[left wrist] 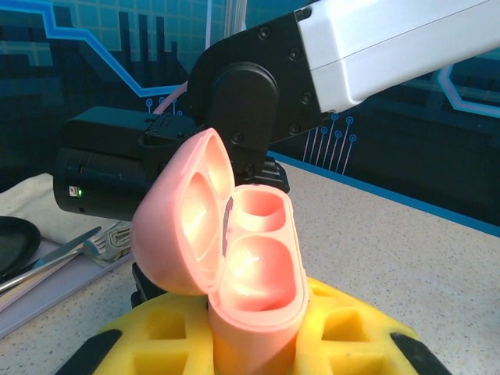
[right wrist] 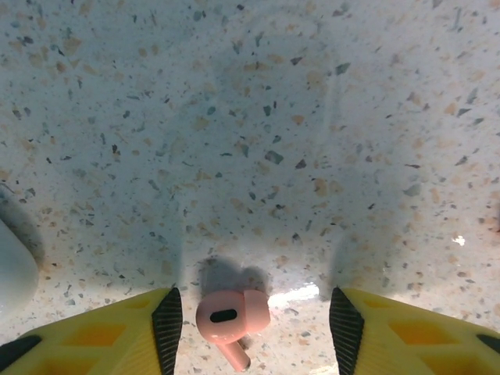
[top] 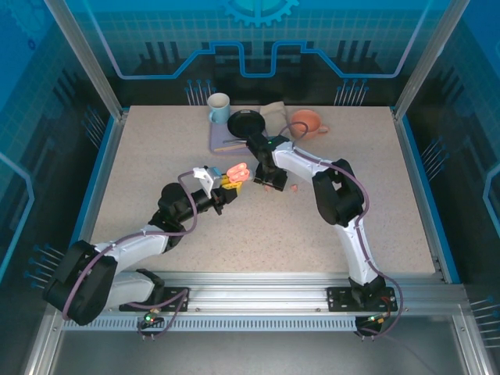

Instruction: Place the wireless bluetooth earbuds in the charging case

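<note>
My right gripper (right wrist: 254, 316) has its yellow fingers spread either side of a small pink plastic earbud (right wrist: 225, 319). Bare speckled stone tabletop (right wrist: 258, 141) shows on both flanks and ahead. A white rounded object (right wrist: 12, 269) sits near one finger. The open pink clamshell charging case (left wrist: 250, 273), clamped in my left gripper (top: 226, 183), has the right arm's black wrist housing (left wrist: 234, 101) close behind. A pale blue ceramic mug (top: 219, 108), black round dish (top: 248, 122) and salmon-pink mug (top: 307, 123) crowd the far edge; the near half lies open.
</note>
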Available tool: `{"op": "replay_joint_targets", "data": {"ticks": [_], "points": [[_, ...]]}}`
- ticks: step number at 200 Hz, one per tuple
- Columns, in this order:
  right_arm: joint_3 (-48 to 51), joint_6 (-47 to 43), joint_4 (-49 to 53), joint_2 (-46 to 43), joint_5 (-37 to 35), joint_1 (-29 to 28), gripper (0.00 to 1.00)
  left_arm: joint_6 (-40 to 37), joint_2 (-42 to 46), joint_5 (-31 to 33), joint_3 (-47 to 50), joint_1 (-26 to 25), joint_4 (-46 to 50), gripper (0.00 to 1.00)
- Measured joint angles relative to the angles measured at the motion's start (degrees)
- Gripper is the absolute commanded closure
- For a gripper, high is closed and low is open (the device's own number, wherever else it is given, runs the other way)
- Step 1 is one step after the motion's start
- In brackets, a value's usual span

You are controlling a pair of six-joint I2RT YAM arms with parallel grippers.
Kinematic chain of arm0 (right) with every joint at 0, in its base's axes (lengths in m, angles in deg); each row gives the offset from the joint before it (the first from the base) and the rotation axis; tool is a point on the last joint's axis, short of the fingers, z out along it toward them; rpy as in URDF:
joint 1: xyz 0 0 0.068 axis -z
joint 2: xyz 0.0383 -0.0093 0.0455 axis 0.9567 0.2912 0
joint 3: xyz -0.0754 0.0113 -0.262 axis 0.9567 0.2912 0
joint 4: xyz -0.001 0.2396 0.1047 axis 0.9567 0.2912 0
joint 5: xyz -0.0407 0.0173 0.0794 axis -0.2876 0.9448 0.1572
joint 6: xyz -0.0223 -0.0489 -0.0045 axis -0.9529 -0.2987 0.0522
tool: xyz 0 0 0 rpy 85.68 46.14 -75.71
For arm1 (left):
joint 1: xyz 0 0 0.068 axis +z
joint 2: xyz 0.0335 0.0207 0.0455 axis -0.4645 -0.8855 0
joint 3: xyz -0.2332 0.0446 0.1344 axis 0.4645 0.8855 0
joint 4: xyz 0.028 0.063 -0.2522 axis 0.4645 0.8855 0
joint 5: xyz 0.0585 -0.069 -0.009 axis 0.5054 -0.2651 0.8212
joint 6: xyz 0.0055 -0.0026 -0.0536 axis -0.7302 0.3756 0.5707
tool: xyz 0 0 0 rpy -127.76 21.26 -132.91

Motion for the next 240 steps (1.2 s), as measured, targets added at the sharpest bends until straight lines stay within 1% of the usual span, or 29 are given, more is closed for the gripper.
{"op": "replay_joint_targets", "data": {"ticks": [52, 100, 109, 169, 188, 240], "points": [[0.0, -1.3, -1.5, 0.4, 0.7, 0.0, 0.55, 0.0, 0.0, 0.0, 0.0, 0.0, 0.0, 1.00], [0.0, -1.7, -1.6, 0.5, 1.3, 0.1, 0.59, 0.0, 0.0, 0.0, 0.0, 0.0, 0.0, 1.00], [0.0, -1.7, -1.6, 0.5, 1.3, 0.1, 0.62, 0.0, 0.0, 0.0, 0.0, 0.0, 0.0, 1.00], [0.2, -2.2, -1.7, 0.6, 1.4, 0.1, 0.72, 0.0, -0.3, 0.0, -0.1, 0.0, 0.2, 1.00], [0.7, -2.2, -2.2, 0.2, 1.3, 0.1, 0.74, 0.0, -0.3, 0.0, -0.1, 0.0, 0.3, 1.00], [3.4, -2.6, -4.6, -1.8, 1.3, 0.2, 0.74, 0.0, -0.4, 0.0, -0.8, 0.0, 0.7, 1.00]]}}
